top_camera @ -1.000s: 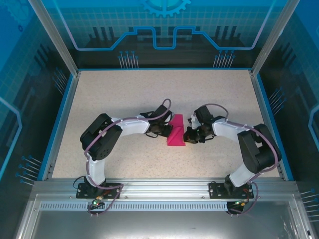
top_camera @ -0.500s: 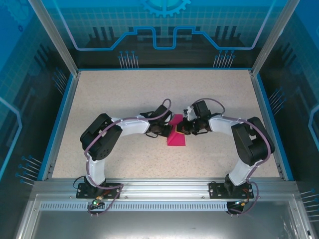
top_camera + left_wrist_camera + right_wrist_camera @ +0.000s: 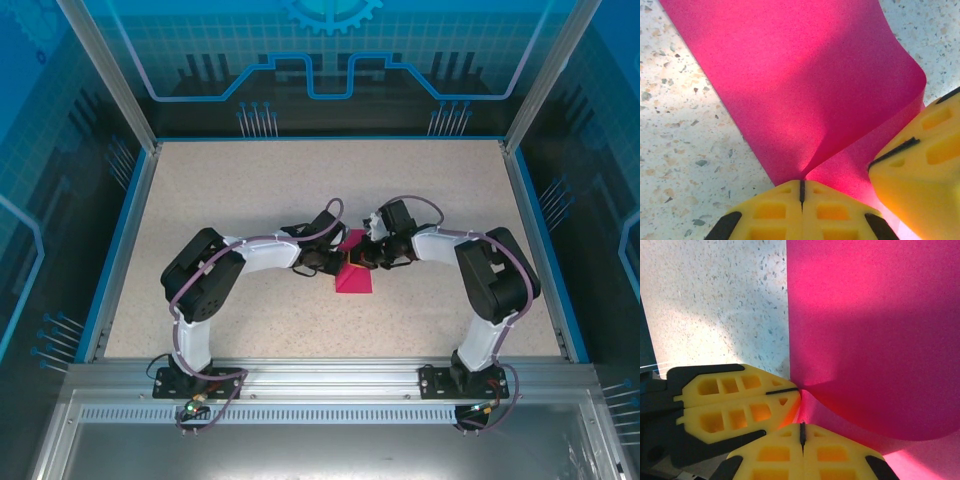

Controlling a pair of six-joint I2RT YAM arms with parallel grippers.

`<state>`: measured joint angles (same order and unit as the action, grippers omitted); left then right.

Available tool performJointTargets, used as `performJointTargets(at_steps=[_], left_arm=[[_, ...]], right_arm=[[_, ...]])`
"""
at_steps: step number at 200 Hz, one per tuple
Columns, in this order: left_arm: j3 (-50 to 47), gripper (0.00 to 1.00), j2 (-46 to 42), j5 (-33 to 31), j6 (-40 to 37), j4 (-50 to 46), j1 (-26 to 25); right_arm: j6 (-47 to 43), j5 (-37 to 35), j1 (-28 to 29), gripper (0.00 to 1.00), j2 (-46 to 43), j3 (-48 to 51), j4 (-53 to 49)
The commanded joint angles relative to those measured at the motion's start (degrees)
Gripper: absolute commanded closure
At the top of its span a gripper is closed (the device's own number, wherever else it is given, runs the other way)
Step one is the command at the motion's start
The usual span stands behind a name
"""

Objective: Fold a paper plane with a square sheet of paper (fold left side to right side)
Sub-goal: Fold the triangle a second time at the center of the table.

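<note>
The square sheet of paper (image 3: 355, 282), magenta-pink, lies mid-table with its left part lifted and curled over toward the right. In the left wrist view the raised flap of the paper (image 3: 805, 85) narrows to a point right at the seam of my left gripper (image 3: 801, 187), which is shut on that edge. My right gripper (image 3: 801, 432) is shut with nothing between its fingers, its tips over the lower layer of the paper (image 3: 870, 330) under the curl. From above, the left gripper (image 3: 340, 262) and right gripper (image 3: 361, 258) almost touch over the sheet's far half.
The speckled table (image 3: 250, 190) stretches open on all sides of the paper. A blue rim (image 3: 118, 250) and aluminium posts bound it, with transparent walls behind.
My right gripper has swung left and a little farther away, from beside the paper's right edge to over the sheet, next to the left gripper. The left arm has stayed put.
</note>
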<state>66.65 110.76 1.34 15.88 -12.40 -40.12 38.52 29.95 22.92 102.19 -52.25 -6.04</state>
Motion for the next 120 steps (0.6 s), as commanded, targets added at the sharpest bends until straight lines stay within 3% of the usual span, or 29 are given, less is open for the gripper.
performJointTargets(at_steps=[1,120], left_arm=[[1.4,1.0,1.1,-0.4,-1.6,-2.4,0.5],[2.7,1.0,1.8,-0.9,-2.3,-3.8,0.5]], right_arm=[[-1.9,-1.2,0.8,0.95,1.0,-1.1,-1.8],[-4.0,-3.6,0.9,0.95,1.2,-1.1,-4.3]])
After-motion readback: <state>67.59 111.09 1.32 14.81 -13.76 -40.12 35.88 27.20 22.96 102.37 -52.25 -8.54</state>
